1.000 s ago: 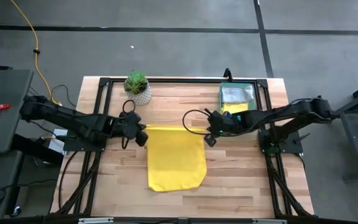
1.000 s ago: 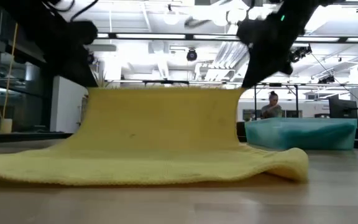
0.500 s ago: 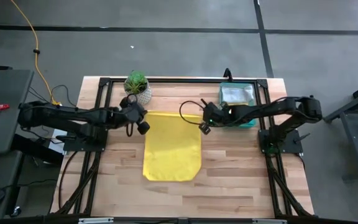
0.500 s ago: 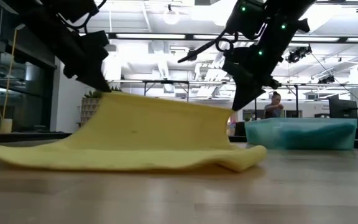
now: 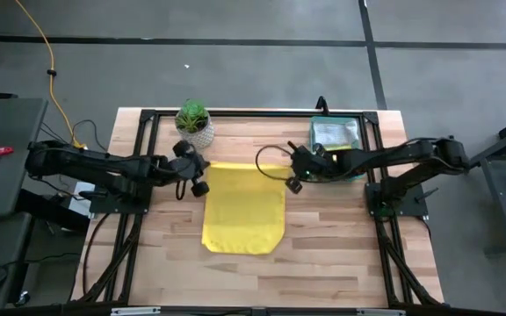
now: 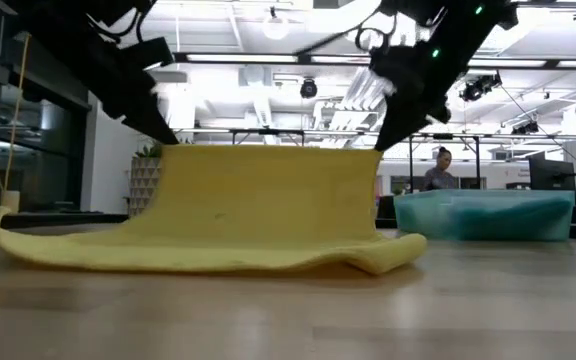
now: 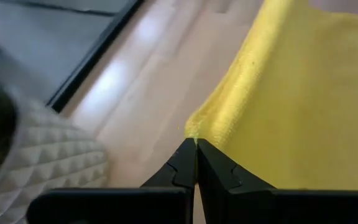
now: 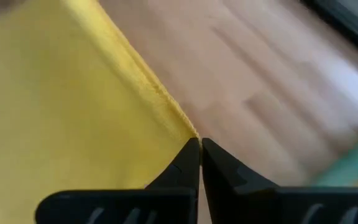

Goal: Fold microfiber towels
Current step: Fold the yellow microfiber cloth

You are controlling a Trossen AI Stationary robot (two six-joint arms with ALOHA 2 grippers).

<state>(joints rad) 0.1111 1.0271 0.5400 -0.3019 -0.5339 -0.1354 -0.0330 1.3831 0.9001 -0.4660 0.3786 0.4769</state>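
A yellow microfiber towel (image 5: 244,211) lies in the middle of the table, its far edge (image 6: 268,150) lifted and stretched between my two grippers. Its near part (image 6: 198,258) rests on the wood. My left gripper (image 5: 198,186) is shut on the far left corner. My right gripper (image 5: 293,185) is shut on the far right corner. In the low view the left gripper (image 6: 158,130) and the right gripper (image 6: 383,135) come down from above. My left gripper pinches the towel's far left corner (image 7: 194,129) between its two fingers, at their free ends. The corner is lifted clear, and the cloth slopes down from it to the table. My right gripper pinches the far right corner (image 8: 188,129) between its two fingers, at their free ends. The corner is lifted clear, and the far edge runs nearly level and straight to the other gripper.
A translucent green tray (image 5: 356,132) with more cloths stands at the table's far right, just behind my right gripper. A small plant in a white pot (image 5: 194,121) stands at the far left, close to my left gripper. Bare wood lies near the front edge.
Both grippers have gone toward the table's far edge, still shut on the towel's far corners. The towel's near part has slid along the table after them. The held edge tilted midway and is level again now.
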